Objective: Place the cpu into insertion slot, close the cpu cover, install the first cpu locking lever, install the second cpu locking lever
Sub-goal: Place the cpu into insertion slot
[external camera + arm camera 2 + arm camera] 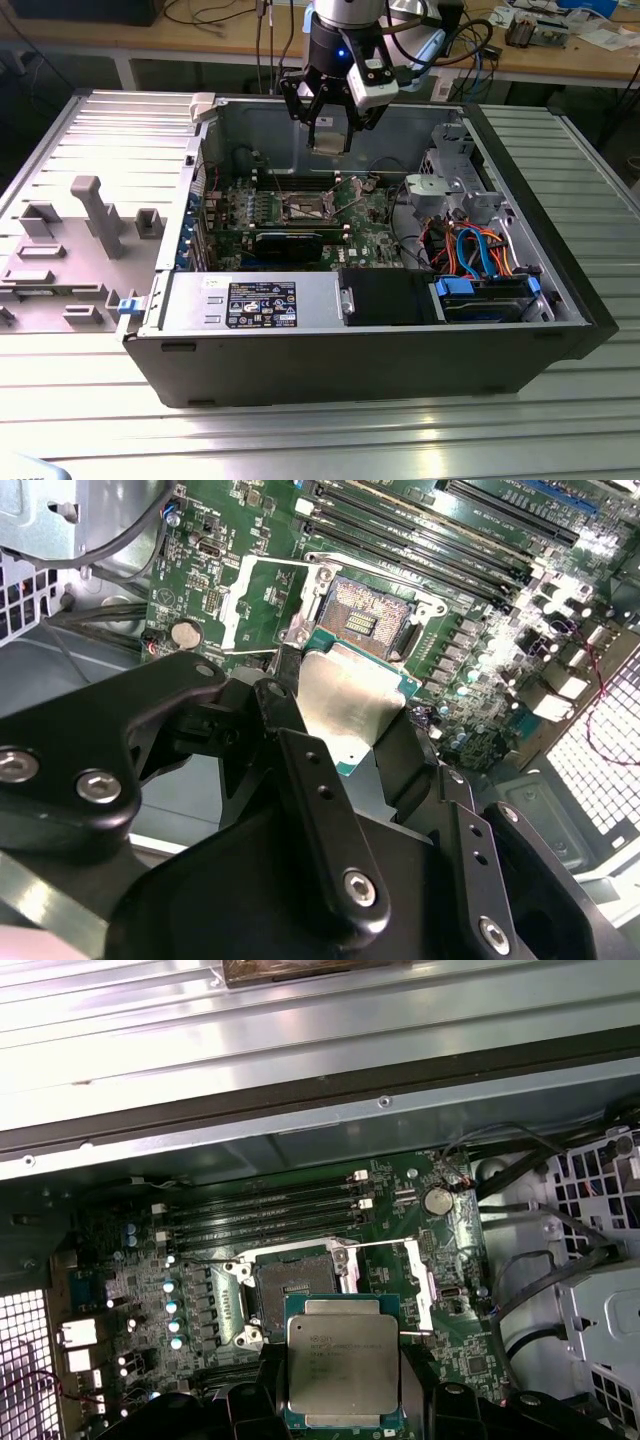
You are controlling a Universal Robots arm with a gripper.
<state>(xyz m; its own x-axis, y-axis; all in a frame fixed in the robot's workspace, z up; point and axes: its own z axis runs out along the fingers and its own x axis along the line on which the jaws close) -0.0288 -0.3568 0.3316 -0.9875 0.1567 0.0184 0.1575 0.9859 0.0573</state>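
cpu [343, 1360] in tool [330, 135] above insertion slot [297, 1282]

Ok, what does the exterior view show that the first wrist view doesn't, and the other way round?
Exterior view: the whole open computer case on the ribbed table, a grey panel lying at the exterior view's left, and blue and orange cables by the drive bay. First wrist view: the cpu's silvery top up close, a round coin battery, and the insertion slot's dark centre uncovered, the cpu cover open beside it. Both: the claw holding the cpu above the green board.
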